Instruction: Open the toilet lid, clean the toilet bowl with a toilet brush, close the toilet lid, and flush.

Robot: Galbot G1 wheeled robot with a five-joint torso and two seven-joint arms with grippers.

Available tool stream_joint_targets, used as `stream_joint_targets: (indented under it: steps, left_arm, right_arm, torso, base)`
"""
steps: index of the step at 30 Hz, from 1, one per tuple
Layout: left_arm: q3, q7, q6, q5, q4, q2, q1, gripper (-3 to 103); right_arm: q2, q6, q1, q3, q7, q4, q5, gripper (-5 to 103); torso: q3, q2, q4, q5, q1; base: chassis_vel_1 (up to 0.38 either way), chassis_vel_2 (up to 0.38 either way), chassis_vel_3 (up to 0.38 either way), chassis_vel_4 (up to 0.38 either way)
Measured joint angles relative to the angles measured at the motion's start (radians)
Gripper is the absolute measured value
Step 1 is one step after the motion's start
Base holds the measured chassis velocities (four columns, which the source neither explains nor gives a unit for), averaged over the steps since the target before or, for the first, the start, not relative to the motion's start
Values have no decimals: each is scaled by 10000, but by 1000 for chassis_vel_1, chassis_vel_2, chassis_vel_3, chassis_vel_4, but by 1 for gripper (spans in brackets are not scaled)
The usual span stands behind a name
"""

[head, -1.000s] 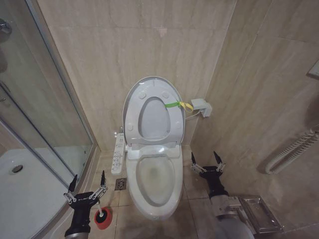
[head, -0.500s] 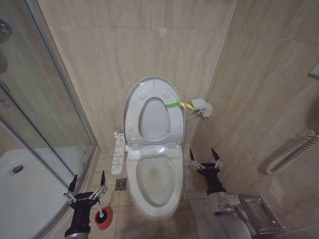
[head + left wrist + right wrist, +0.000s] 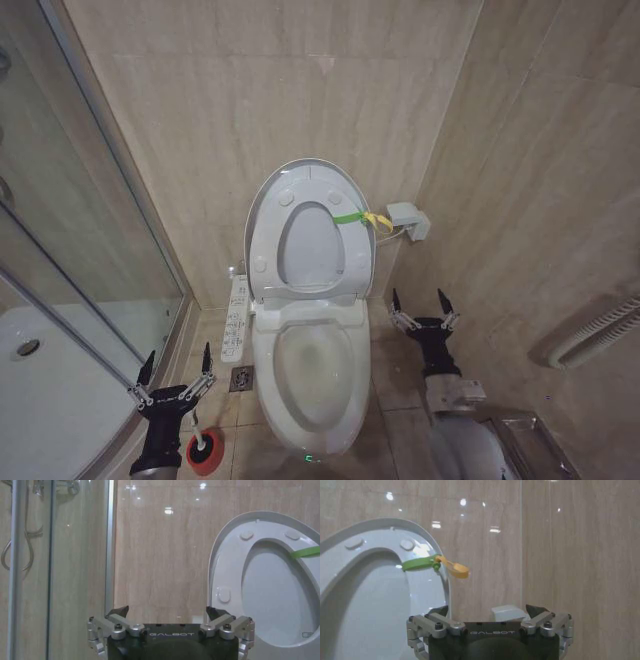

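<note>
Head view: toilet lid (image 3: 310,215) stands raised against the wall tiles, seat ring folded up with it (both upright). Toilet bowl (image 3: 313,372) lies uncovered between the two tools, faint brownish stain inside. Left tool (image 3: 173,370) sits low beside the bowl's left flank, fingers spread, holding nothing. Just below and beside it on the floor: red cup holder (image 3: 204,452) with the toilet brush (image 3: 199,440) standing in it; the tool is close to the brush, contact not discernible. Right tool (image 3: 420,305) is on the bowl's other side, near the hinge end, fingers spread, nothing between them, clear of the ceramic.

Left wrist view: adds the glass shower door (image 3: 55,566) with its metal frame running right beside the left tool (tight on that flank), and the lid's underside with round bumpers off to the tool's other side. Bowl and brush lie outside this picture.

Right wrist view: green-yellow strap (image 3: 435,564) is looped on the lid edge above and ahead of the right tool, its yellow tail hanging free. A small white wall box (image 3: 509,613) sits straight ahead of the fingers, partly masked by the tool body.

Other: control panel (image 3: 236,315) beside the seat, and floor drain (image 3: 243,378) between the left tool and the bowl.
</note>
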Motion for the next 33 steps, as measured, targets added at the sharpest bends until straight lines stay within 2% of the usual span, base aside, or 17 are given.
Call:
stream_joint_targets:
  steps: [4,12,18,33]
  left_arm:
    - [1,0,0,0,0,0,1,100]
    - [1,1,0,0,0,0,1,100]
    - [0,0,0,0,0,0,0,100]
    - [0,0,0,0,0,0,0,100]
  right_arm:
    - [2,-161,383,-54,91,-226,-87,100]
    - [-129,-172,2116,-283,-19,-1333,51,100]
    - [-144,-141,3770,-442,58,-2819,539,100]
    - [-155,139,6869,-520,55,-5817,610,100]
  torso:
    - [0,0,0,-1,-1]
    - [2,0,1,-2,4]
    - [1,0,2,-1,4]
    - [2,-1,1,-2,4]
  base:
    - [0,0,0,0]
    - [0,0,0,0]
    - [0,0,0,0]
    - [0,0,0,0]
